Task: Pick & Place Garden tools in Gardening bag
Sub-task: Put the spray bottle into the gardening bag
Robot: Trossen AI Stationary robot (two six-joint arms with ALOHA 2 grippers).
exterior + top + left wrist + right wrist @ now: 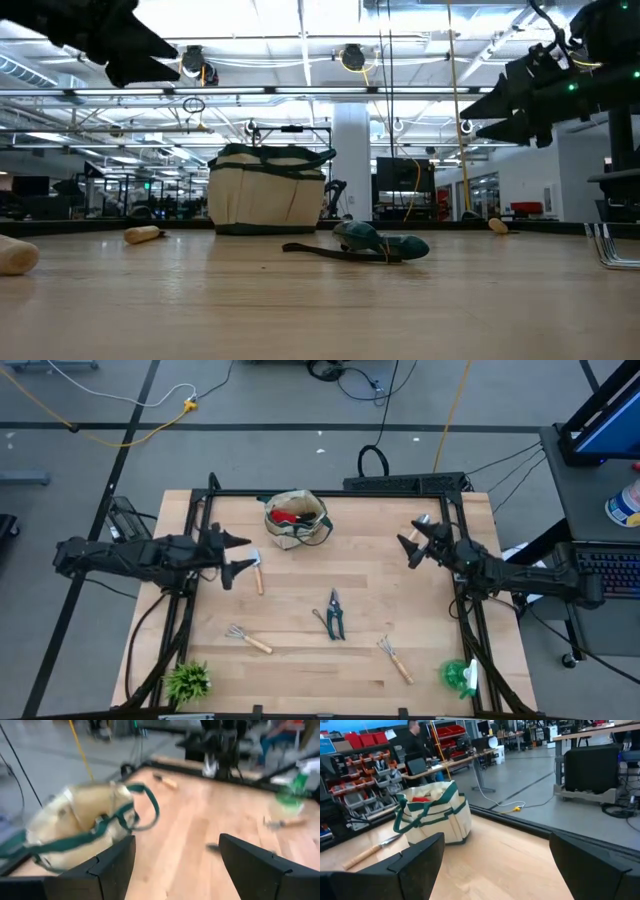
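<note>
**Open grippers over a table of scattered tools**

The round beige canvas bag with dark green trim sits at the upper centre of the pale wooden table, something red showing inside it. Below it, mid-frame, lie dark pruning shears. A wooden-handled trowel rests left of centre, a wire-tined hand rake at lower left, another rake at lower right. A green spray bottle lies in the lower right corner, a leafy plant in the lower left. The left gripper hovers beside the trowel, fingers spread wide and empty. The right gripper hangs at the right, also wide apart, holding nothing.
</note>
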